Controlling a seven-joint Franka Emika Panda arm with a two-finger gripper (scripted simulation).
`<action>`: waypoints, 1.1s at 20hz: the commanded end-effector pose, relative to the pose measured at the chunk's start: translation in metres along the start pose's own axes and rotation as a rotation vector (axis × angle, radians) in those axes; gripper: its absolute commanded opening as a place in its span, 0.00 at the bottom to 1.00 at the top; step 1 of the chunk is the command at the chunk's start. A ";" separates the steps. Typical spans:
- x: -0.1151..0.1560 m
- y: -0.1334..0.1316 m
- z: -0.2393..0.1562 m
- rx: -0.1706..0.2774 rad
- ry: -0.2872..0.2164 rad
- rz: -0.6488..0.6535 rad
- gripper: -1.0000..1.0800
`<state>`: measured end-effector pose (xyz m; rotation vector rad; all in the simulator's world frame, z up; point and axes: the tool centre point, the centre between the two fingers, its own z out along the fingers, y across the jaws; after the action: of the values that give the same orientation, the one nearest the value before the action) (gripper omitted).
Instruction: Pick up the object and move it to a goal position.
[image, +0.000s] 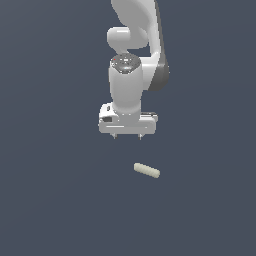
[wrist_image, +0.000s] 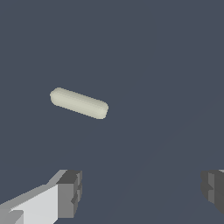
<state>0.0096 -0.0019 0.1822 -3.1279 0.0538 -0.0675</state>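
The object is a small cream rod with rounded ends (image: 146, 170). It lies flat on the dark grey surface, a little toward the exterior view's right of the gripper and nearer the camera. It also shows in the wrist view (wrist_image: 79, 103), lying slanted and apart from the fingers. My gripper (image: 127, 136) hangs above the surface, pointing straight down, clear of the rod. Its jaws stand wide apart and hold nothing. In the wrist view both fingertips (wrist_image: 70, 193) show, with bare surface between them.
The white arm (image: 135, 50) rises behind the gripper toward the top of the exterior view. The dark grey surface (image: 50, 200) spreads all around.
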 end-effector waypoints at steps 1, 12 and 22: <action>0.000 0.000 0.000 0.000 0.000 0.000 0.96; -0.001 -0.024 0.002 0.012 -0.020 -0.057 0.96; 0.004 -0.028 0.009 0.007 -0.022 -0.134 0.96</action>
<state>0.0135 0.0245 0.1756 -3.1208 -0.1252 -0.0353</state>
